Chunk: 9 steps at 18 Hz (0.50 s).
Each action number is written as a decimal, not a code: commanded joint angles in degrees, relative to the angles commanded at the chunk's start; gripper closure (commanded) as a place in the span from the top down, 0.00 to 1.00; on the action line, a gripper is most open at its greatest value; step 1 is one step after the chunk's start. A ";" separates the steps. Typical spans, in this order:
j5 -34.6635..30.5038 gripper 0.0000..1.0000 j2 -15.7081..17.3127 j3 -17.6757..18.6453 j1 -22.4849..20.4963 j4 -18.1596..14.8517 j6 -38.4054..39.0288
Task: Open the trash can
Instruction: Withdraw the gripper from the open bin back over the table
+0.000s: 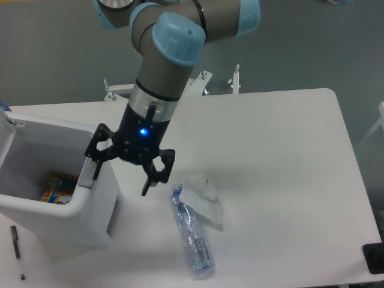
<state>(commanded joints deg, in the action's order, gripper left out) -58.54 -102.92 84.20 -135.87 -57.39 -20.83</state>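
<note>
The trash can [36,210] is a large white boxy bin at the table's left front. Its top stands open, and colourful packaging [57,187] shows inside at the bottom. Its lid [7,123] stands raised at the far left edge of the view. A grey tab [86,177] sits on the bin's right rim. My gripper [121,179] is open and empty, pointing down at that rim. Its left finger [96,170] is at the grey tab, and its right finger [147,185] hangs outside the bin above the table.
A clear plastic bottle [193,239] lies on the table right of the bin, with a crumpled white wrapper [203,201] at its upper end. A black pen [17,251] lies at the front left. A black object [374,258] sits at the right front edge.
</note>
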 joint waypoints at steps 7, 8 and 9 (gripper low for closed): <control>-1.48 1.00 -0.17 1.49 -9.14 0.00 -9.29; -2.89 1.00 -0.35 1.93 -10.11 0.00 -11.49; -4.55 1.00 -0.79 2.28 -10.73 0.00 -13.95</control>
<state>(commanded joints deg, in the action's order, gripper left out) -63.09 -103.71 86.48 -146.60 -57.39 -34.78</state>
